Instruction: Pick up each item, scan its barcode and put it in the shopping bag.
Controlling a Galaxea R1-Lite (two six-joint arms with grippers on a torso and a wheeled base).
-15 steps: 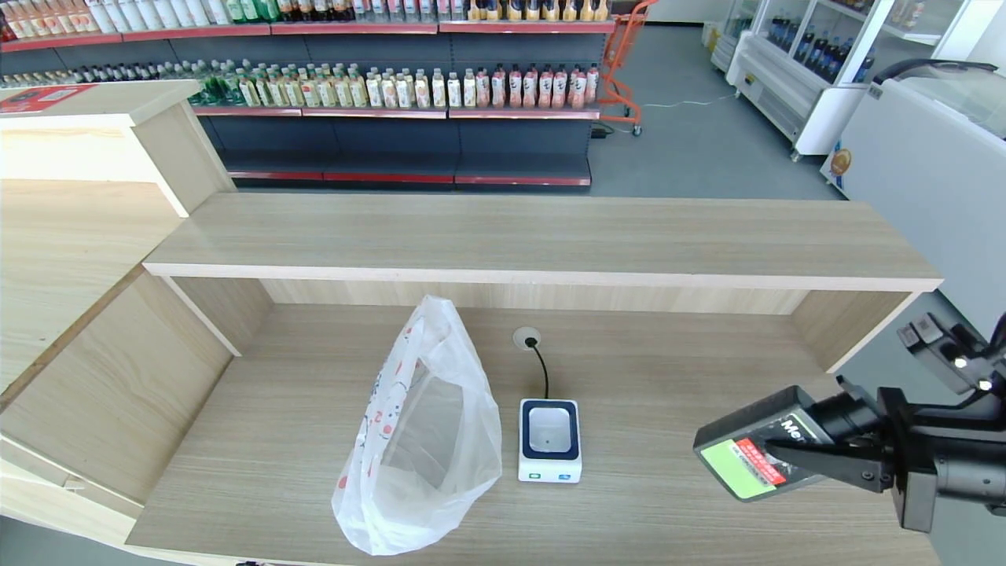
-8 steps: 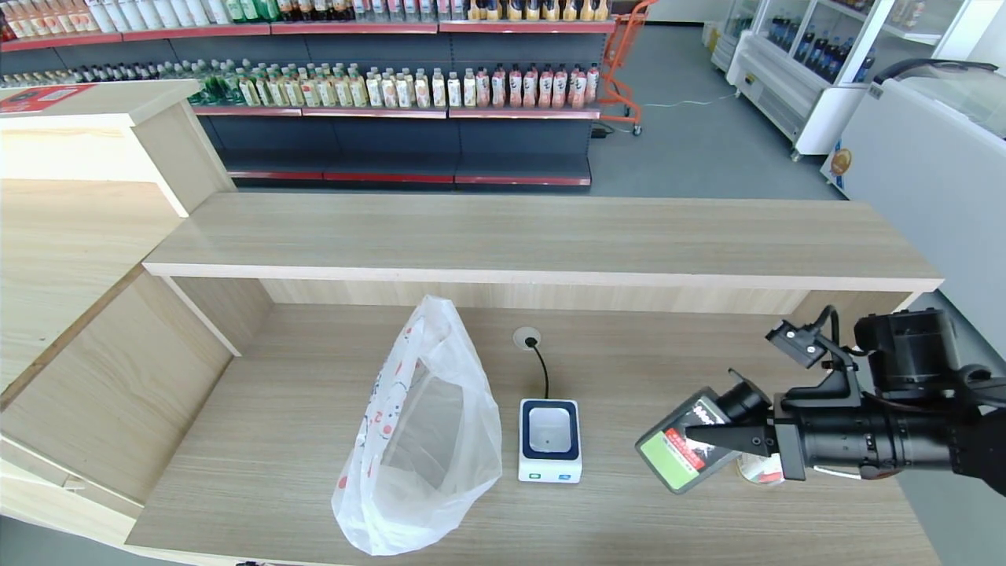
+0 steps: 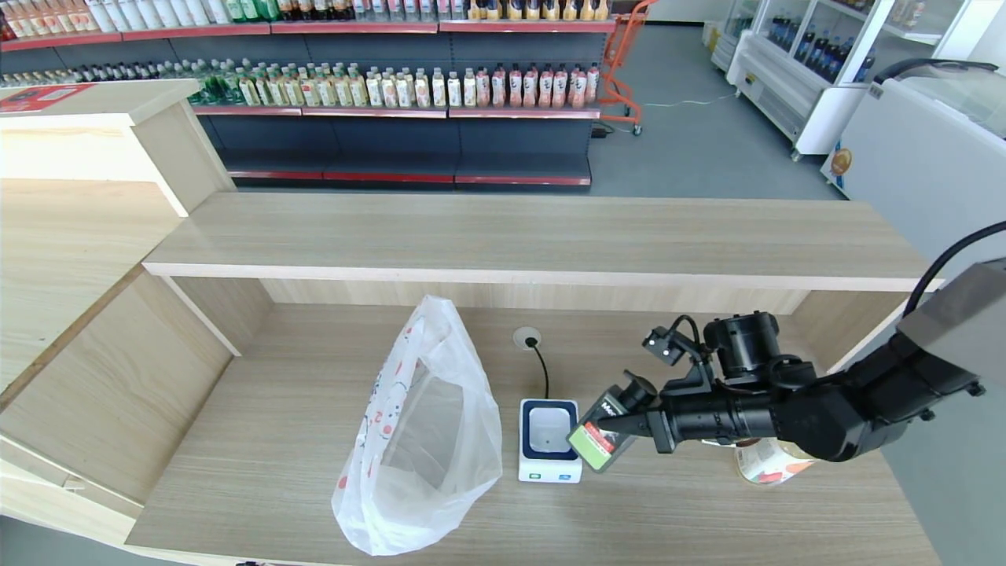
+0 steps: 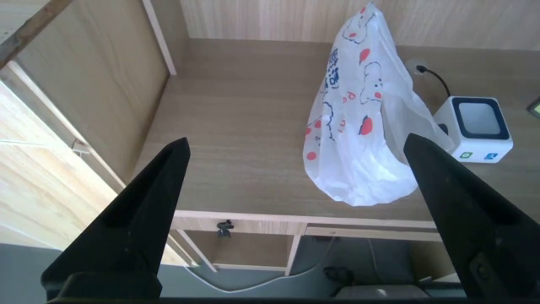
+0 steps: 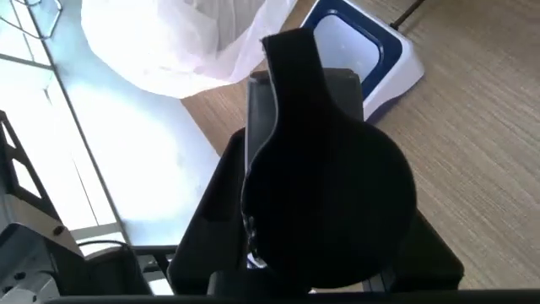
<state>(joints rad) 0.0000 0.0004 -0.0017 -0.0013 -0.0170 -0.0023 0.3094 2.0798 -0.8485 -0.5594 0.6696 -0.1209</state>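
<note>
My right gripper (image 3: 621,428) is shut on a dark package (image 3: 601,440) with a green and red label, held tilted just above the counter at the right edge of the white barcode scanner (image 3: 549,439). In the right wrist view the package (image 5: 325,169) looms dark in front, with the scanner (image 5: 363,51) and the bag (image 5: 186,42) beyond it. The clear shopping bag (image 3: 424,440) with red print stands open left of the scanner. My left gripper (image 4: 297,143) is open, above the counter's front edge, with the bag (image 4: 359,118) and scanner (image 4: 477,127) ahead of it.
A printed container stands on the counter (image 3: 275,440) under my right forearm. The scanner's cable (image 3: 541,365) runs to a hole at the back. A raised ledge (image 3: 542,236) borders the far side, and side walls close both ends.
My right arm has swung left across the counter with the package, from the right edge to beside the scanner. The container has come into sight behind it.
</note>
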